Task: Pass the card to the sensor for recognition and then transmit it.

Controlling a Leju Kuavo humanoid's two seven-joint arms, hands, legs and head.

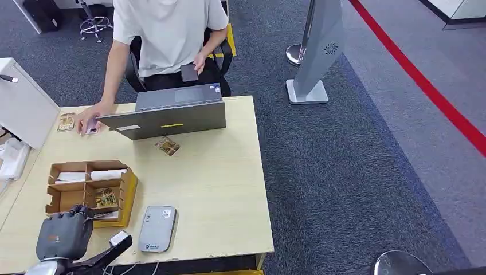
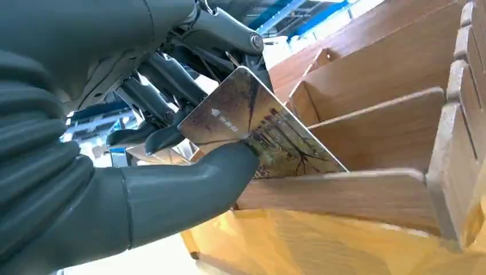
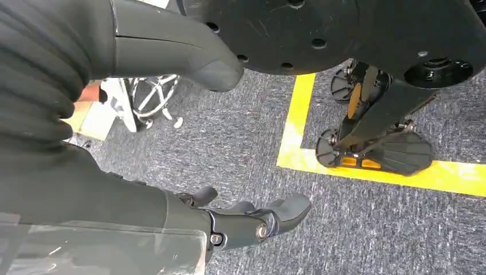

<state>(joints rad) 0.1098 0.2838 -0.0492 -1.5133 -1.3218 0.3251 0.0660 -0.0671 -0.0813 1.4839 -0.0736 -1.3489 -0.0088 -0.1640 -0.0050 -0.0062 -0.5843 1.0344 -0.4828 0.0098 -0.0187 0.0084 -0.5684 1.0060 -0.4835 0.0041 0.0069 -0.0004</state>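
Observation:
My left hand [image 1: 69,229] sits at the near end of the wooden compartment box [image 1: 129,192] on the table. Up close, that left hand [image 2: 189,143] pinches a brown patterned card [image 2: 258,129] between thumb and fingers, just above a box compartment [image 2: 372,132]. More cards [image 1: 106,198] lie in one compartment. The grey card sensor [image 1: 156,228] lies flat on the table right of my hand. Another card [image 1: 168,146] rests near the laptop. My right hand [image 3: 189,137] hangs over the floor with fingers apart, holding nothing.
A person sits behind the table with one hand [image 1: 89,121] on the tabletop, behind an open laptop [image 1: 172,114]. A card stack [image 1: 66,121] lies at the far left. A white device [image 1: 23,106] stands at the table's left edge. A stanchion base [image 1: 306,86] stands on the carpet.

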